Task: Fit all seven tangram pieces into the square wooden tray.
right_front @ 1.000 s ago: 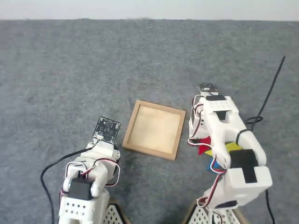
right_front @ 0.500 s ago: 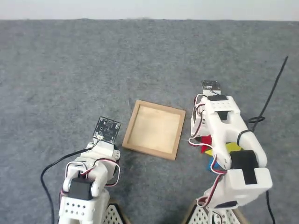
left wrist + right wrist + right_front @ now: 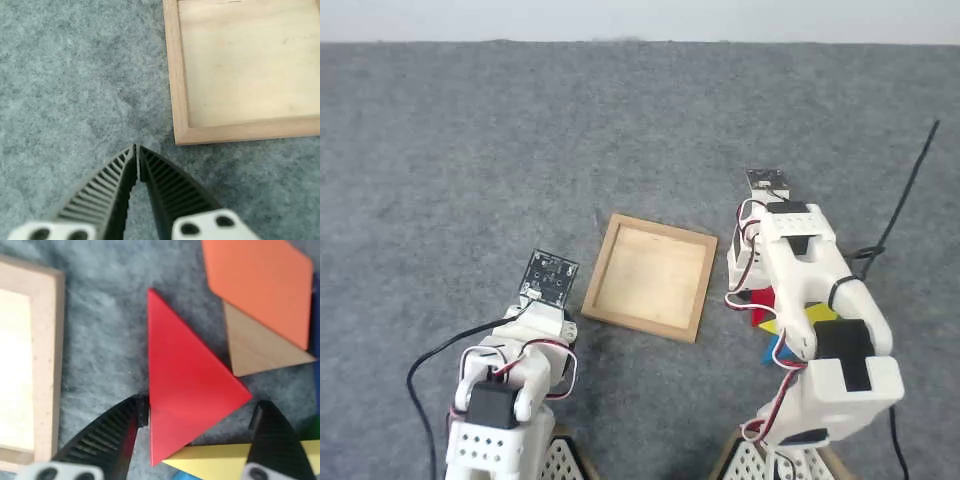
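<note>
Right arm point(image 3: 800, 265) nudged slightly away from its base; left arm point(image 3: 520, 370) unmoved. Left gripper point(image 3: 136, 150) pressed together, low over carpet point(image 3: 75, 75), just beside tray point(image 3: 176, 90) corner. Right gripper point(image 3: 202, 412) spread, straddling red triangle point(image 3: 185, 385) lying near tray. Orange parallelogram point(image 3: 260, 285), tan triangle point(image 3: 255, 352), yellow piece point(image 3: 210, 460) close by, all outside tray

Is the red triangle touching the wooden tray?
Apart. The right wrist view shows grey carpet between the red triangle and the wooden tray.
</note>
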Robot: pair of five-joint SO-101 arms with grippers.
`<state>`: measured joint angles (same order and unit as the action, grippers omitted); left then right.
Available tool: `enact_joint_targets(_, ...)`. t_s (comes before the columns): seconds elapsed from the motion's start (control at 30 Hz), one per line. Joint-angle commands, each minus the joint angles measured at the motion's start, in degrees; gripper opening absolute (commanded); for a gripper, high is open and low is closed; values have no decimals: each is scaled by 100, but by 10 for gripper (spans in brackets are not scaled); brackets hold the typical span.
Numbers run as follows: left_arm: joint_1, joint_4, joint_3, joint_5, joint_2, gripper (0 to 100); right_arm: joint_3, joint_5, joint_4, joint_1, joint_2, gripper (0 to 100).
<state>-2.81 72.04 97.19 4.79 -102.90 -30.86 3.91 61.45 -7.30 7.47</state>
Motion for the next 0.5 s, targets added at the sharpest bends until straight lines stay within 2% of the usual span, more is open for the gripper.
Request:
enact_joint_targets(0.0,26,26,-66,-26,-123,13,431,-123,-462,154,-435,303)
enact_joint_targets(0.47,26,26,-66,-26,-123,13,264,-105,-532,75,-435,293)
